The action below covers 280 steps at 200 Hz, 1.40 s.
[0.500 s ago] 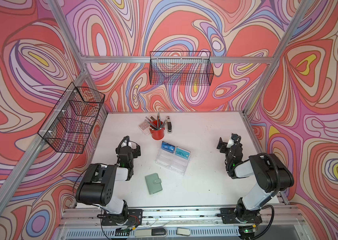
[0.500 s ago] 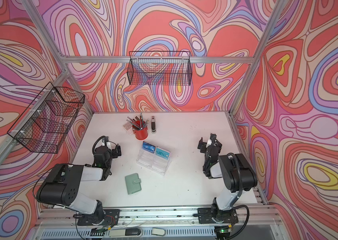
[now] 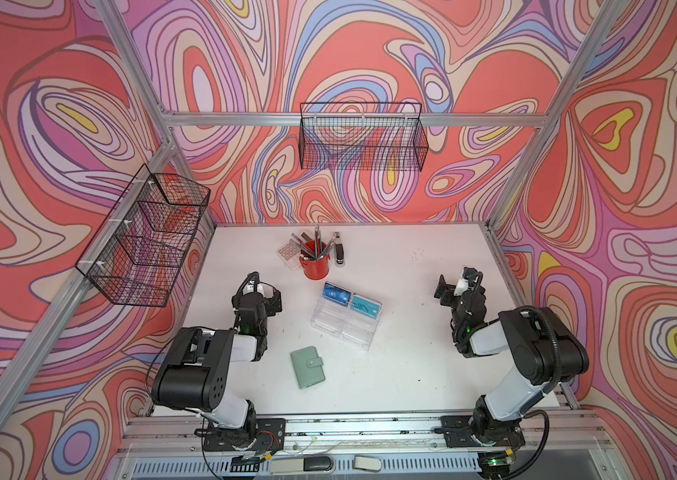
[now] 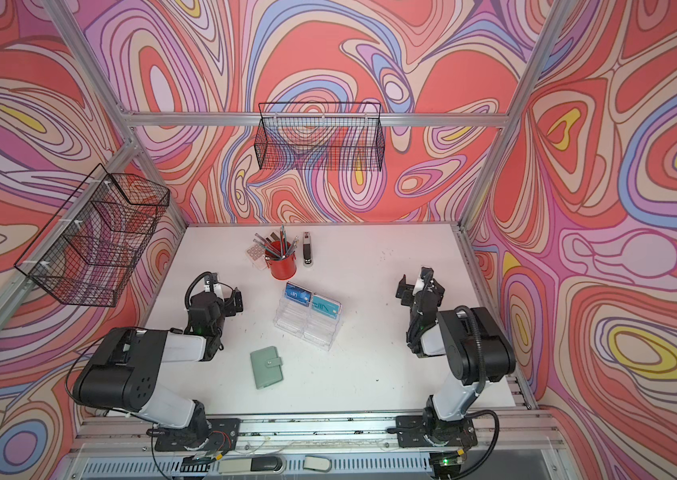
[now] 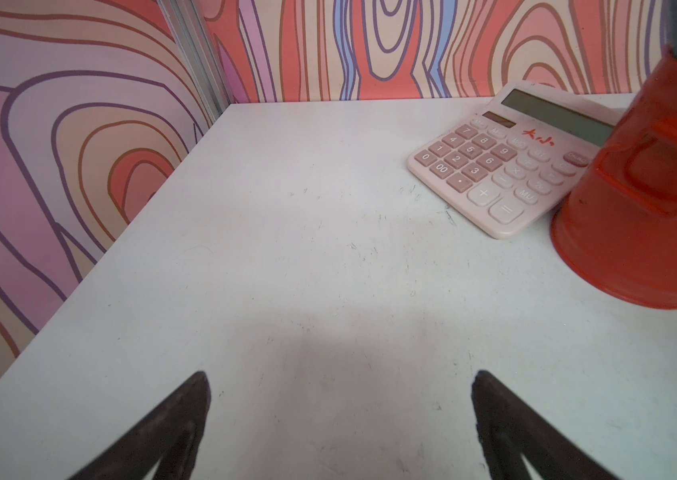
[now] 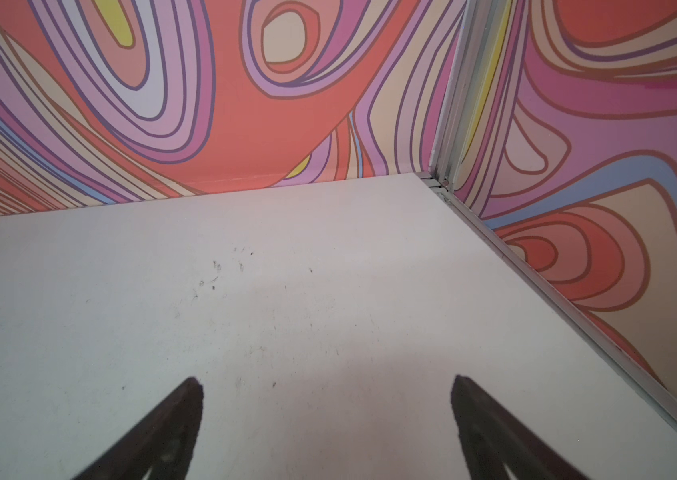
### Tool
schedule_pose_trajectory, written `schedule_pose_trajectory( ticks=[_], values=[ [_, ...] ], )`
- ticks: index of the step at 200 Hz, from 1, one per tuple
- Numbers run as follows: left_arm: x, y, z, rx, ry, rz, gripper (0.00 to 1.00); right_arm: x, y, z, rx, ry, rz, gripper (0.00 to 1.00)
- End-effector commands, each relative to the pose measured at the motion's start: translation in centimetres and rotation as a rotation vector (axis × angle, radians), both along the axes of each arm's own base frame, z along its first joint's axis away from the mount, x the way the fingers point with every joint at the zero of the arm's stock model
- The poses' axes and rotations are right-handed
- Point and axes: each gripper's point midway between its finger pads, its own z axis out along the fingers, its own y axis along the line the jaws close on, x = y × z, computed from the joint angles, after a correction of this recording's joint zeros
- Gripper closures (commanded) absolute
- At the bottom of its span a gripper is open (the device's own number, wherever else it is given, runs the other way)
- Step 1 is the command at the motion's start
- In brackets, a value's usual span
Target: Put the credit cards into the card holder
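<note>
A blue credit card (image 3: 336, 294) and a teal credit card (image 3: 366, 307), both with "VIP" lettering, stand in the back row of a clear tiered acrylic stand (image 3: 341, 330) at mid-table; both top views show them (image 4: 298, 294) (image 4: 325, 308). The sage-green card holder (image 3: 307, 366) (image 4: 266, 367) lies closed, strap snapped, nearer the front. My left gripper (image 3: 258, 291) (image 5: 341, 382) is open over bare table, left of the stand. My right gripper (image 3: 457, 283) (image 6: 328, 384) is open and empty near the right edge. Neither wrist view shows the cards or holder.
At the back stand a red pencil cup (image 3: 315, 266) (image 5: 644, 208), a pink calculator (image 3: 289, 253) (image 5: 503, 166) and a stapler (image 3: 339, 249). Black wire baskets hang on the back wall (image 3: 364, 141) and the left wall (image 3: 145, 241). An aluminium rail (image 6: 578, 316) borders the table's right edge.
</note>
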Motion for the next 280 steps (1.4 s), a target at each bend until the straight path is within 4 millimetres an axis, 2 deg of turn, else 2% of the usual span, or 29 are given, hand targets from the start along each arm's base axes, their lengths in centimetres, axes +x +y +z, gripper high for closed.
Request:
schedule_pose_trajectory(
  ticks=[1, 38, 60, 74, 101, 124, 162, 183, 205, 218, 232, 244, 249, 257, 268, 280],
  values=[
    [0.3, 0.1, 0.7, 0.008, -0.026, -0.004, 0.0, 0.3, 0.3, 0.0, -0.012, 0.0, 0.012, 0.02],
    [0.3, 0.1, 0.7, 0.007, -0.027, -0.004, 0.0, 0.2, 0.3, -0.1, -0.012, 0.0, 0.012, 0.02],
    [0.2, 0.1, 0.7, 0.007, -0.031, -0.002, 0.0, -0.3, -0.8, 1.0, -0.003, -0.025, -0.054, 0.02],
    [0.1, 0.1, 0.9, 0.006, -0.038, 0.0, 0.0, -0.7, -0.8, 1.9, -0.003, -0.035, -0.05, 0.02],
    [-0.1, 0.4, 1.1, 0.004, -0.049, 0.021, 0.0, -1.3, -1.5, 2.0, 0.008, -0.054, -0.096, 0.02],
    [-0.2, 0.4, 1.0, 0.004, -0.058, 0.021, 0.0, -1.5, -1.4, 2.3, 0.007, -0.071, -0.089, 0.02],
    [-1.7, 0.8, 3.6, 0.013, -0.125, 0.044, 0.0, -2.7, -2.2, 4.0, 0.023, -0.088, -0.145, 0.02],
    [-2.3, 0.7, 6.2, 0.031, -0.141, 0.063, 0.0, -4.0, -2.7, 6.3, 0.104, -0.123, -0.174, 0.02],
    [-3.8, -0.6, 10.7, -0.147, -0.225, 0.023, 0.0, -5.1, -3.2, 8.9, 0.297, -0.177, -0.225, 0.02],
    [-5.0, -2.7, 13.1, -0.275, -0.268, -0.081, 0.0, -6.2, -4.2, 9.3, 0.503, -0.173, -0.333, 0.02],
    [-6.8, -4.9, 15.2, -0.397, -0.309, -0.207, 0.0, -7.4, -4.9, 10.0, 0.534, -0.149, -0.397, 0.02],
    [-8.5, -6.0, 15.2, -0.482, -0.284, -0.259, 0.0, -8.4, -5.2, 10.2, 0.576, -0.145, -0.426, 0.02],
    [-9.0, -5.6, 15.5, -0.525, -0.316, -0.233, 0.0, -8.8, -5.0, 10.3, 0.598, -0.137, -0.418, 0.02],
    [-9.8, -4.0, 14.6, -0.602, -0.341, -0.13, 0.0, -9.3, -4.6, 10.4, 0.631, -0.126, -0.403, 0.02],
    [-11.1, -2.3, 13.6, -0.695, -0.357, -0.01, 0.0, -9.2, -3.0, 11.4, 0.639, -0.123, -0.282, 0.02],
    [-12.4, -2.4, 13.8, -0.724, -0.382, -0.027, 0.0, -8.9, -0.5, 12.7, 0.626, -0.123, -0.11, 0.02]
  ],
)
